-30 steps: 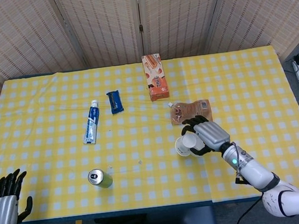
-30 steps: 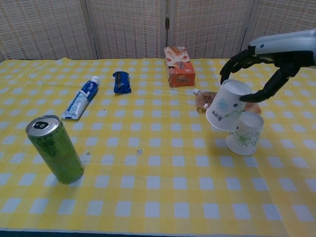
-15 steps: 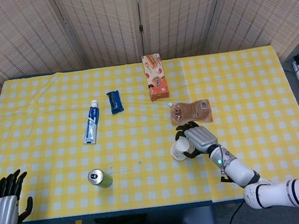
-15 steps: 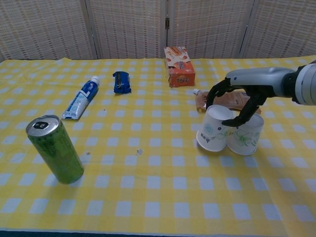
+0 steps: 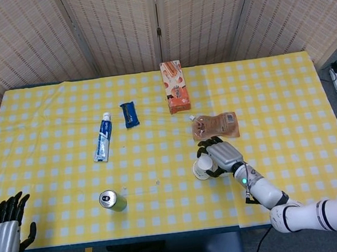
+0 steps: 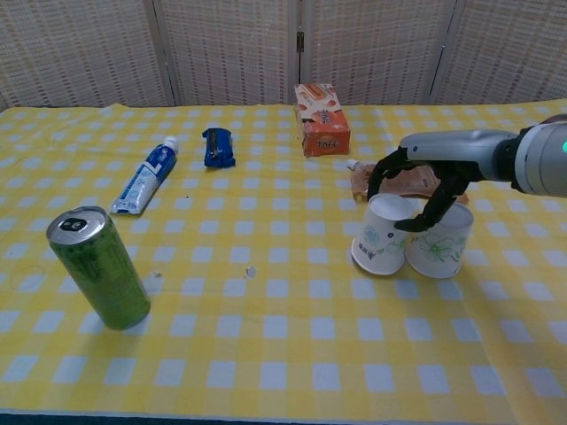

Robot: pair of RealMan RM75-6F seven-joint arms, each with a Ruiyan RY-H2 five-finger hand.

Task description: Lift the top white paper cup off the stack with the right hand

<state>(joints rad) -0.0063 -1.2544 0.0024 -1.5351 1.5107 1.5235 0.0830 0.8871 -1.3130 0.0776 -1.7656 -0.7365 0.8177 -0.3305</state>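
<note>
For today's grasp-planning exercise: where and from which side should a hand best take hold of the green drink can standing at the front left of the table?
Grip the green can around its mid-body, coming from the side, probably with the nearby left hand. It stands nearly upright, with open cloth all round.

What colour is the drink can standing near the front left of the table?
The drink can is green with a silver top, clearest in the chest view.

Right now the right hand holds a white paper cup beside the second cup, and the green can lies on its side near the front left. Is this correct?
Not quite. The green can stands upright, as the chest view shows. The rest holds: the right hand holds one white paper cup beside the second cup.
</note>
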